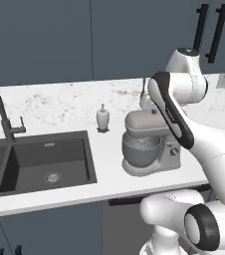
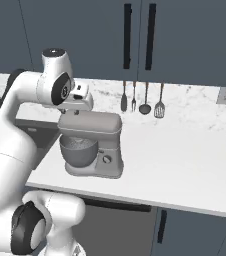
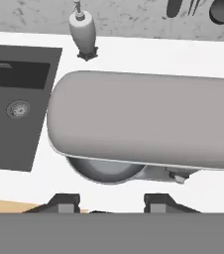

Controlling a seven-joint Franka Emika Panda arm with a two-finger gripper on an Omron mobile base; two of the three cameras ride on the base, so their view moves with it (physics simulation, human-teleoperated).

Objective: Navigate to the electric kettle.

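Note:
The electric kettle is out of view. My gripper [image 3: 111, 202] hangs just above a grey stand mixer [image 3: 143, 119], pointing down at its head. Its two dark fingertips [image 3: 64, 201] stand apart with nothing between them, so it is open. In the right base view the white hand [image 2: 80, 97] sits over the mixer [image 2: 92, 142]. The mixer [image 1: 147, 144] stands on the white counter to the right of the sink, with a steel bowl under its head.
A dark sink [image 1: 35, 159] with a black faucet [image 1: 2, 117] lies at the left, a soap dispenser [image 1: 103, 118] behind its corner. Utensils [image 2: 142, 97] hang on the speckled backsplash. Bare counter [image 2: 185, 150] stretches to the right. Dark cabinets hang above.

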